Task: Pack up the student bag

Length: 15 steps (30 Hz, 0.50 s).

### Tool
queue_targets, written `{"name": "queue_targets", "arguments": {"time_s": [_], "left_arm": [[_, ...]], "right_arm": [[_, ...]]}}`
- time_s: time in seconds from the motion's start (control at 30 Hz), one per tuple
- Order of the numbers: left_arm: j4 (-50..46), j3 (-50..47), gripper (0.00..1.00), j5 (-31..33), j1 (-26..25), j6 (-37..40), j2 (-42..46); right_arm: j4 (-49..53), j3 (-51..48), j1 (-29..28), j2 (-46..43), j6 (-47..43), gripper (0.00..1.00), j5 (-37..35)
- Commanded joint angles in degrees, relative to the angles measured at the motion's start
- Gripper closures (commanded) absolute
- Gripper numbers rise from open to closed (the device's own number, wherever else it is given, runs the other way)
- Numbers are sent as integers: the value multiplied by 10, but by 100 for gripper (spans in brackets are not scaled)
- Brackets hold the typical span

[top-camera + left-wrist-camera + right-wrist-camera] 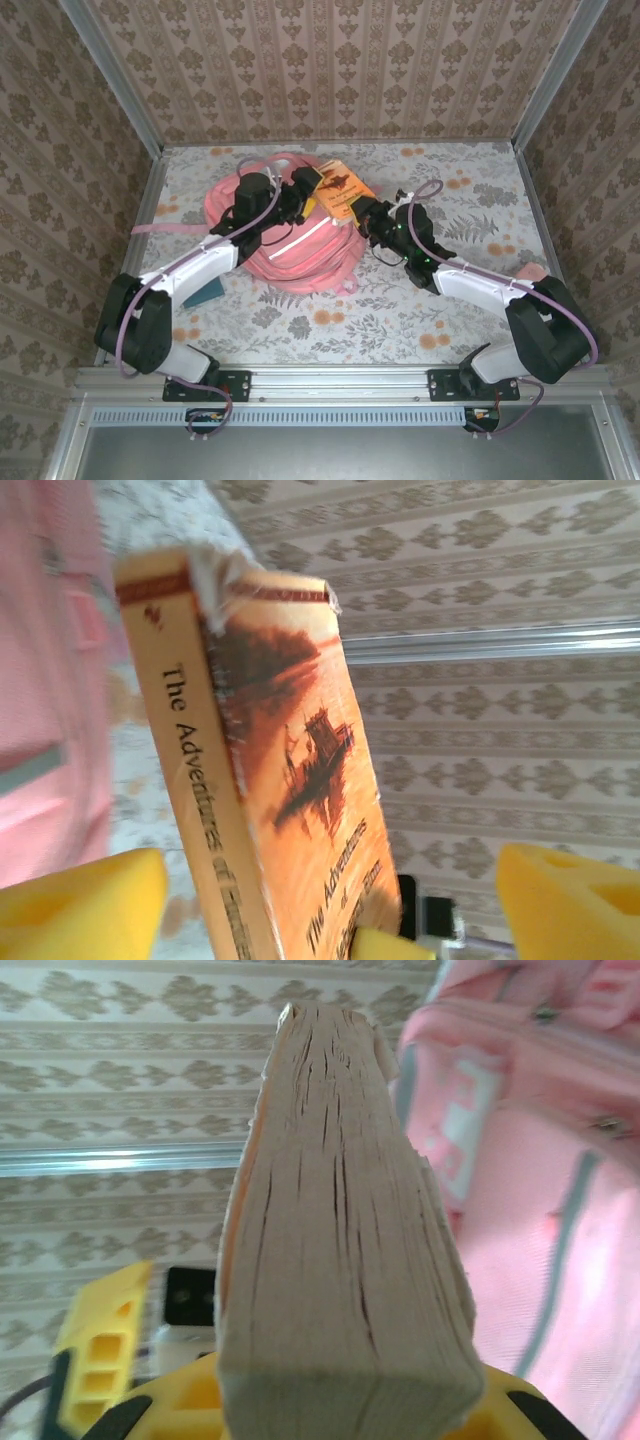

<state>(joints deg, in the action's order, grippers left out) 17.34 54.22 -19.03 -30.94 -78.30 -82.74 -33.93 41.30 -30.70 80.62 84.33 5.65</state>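
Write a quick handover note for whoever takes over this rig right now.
Left gripper: open, fingers either side of the book, not gripping.
Right gripper: shut on the book.
Backpack: lying on the table; the book is held up over its far right edge.
Done: book picked up.
Left: set the book down.

Beige damask-patterned wallpaper covers the back and side walls, with grey metal posts rising at the far corners. The table has a pale floral surface with orange blossoms. A metal rail runs along its near edge. The light is soft and even.
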Motion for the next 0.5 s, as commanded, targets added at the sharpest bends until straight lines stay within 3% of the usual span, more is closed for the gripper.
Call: {"name": "queue_targets", "arguments": {"time_s": [0.0, 0.23, 0.33, 0.47], "left_arm": [[-158, 4, 8, 30, 13, 126, 45], [-331, 40, 5, 53, 21, 348, 50], [-416, 83, 5, 82, 9, 449, 33], [-458, 106, 4, 108, -6, 530, 21]], "right_arm": [[107, 45, 11, -40, -92, 85, -22], [288, 68, 69, -117, -209, 85, -37], [330, 64, 100, -150, -242, 85, -37], [364, 55, 134, -182, -269, 85, -30]]}}
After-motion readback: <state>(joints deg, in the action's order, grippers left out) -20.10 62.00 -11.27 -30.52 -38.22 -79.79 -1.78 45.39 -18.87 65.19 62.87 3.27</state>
